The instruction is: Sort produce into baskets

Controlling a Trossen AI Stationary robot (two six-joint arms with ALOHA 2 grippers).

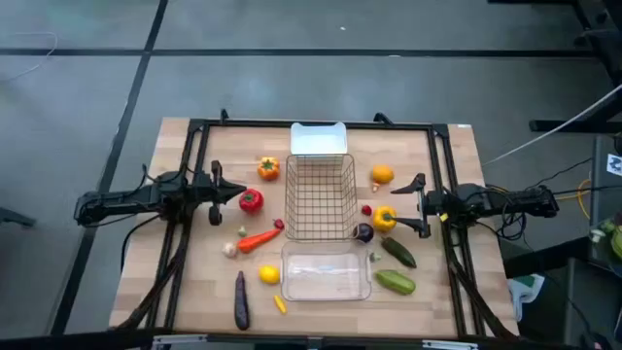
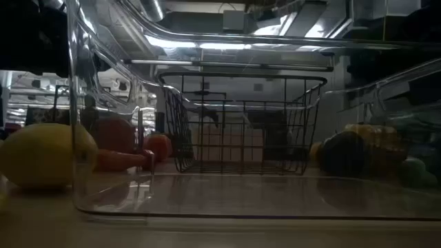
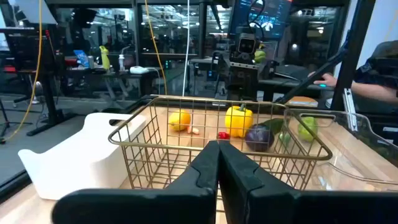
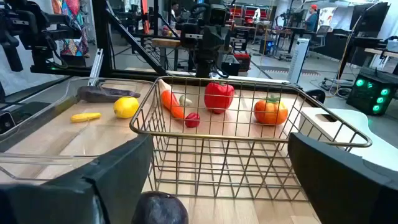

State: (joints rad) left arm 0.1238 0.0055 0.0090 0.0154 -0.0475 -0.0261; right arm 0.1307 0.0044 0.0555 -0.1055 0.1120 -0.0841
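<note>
The wire basket (image 1: 321,197) stands at the table's middle, the white tray (image 1: 319,138) behind it and the clear tray (image 1: 326,275) in front of it. All three hold nothing. The produce lies around them on the table. On the left are a red pepper (image 1: 251,201), an orange pepper (image 1: 268,168), a carrot (image 1: 258,239) and a lemon (image 1: 269,275). On the right are a yellow pepper (image 1: 385,218), a round eggplant (image 1: 363,232) and an orange (image 1: 382,175). My left gripper (image 3: 217,165) is shut and empty, left of the red pepper. My right gripper (image 1: 420,206) is open and empty, right of the yellow pepper.
A long eggplant (image 1: 241,299) and a small yellow pepper (image 1: 280,304) lie near the front left. Two cucumbers (image 1: 397,267) lie at the front right. A garlic (image 1: 230,250) lies by the carrot. A black frame (image 1: 194,131) runs around the table's edges.
</note>
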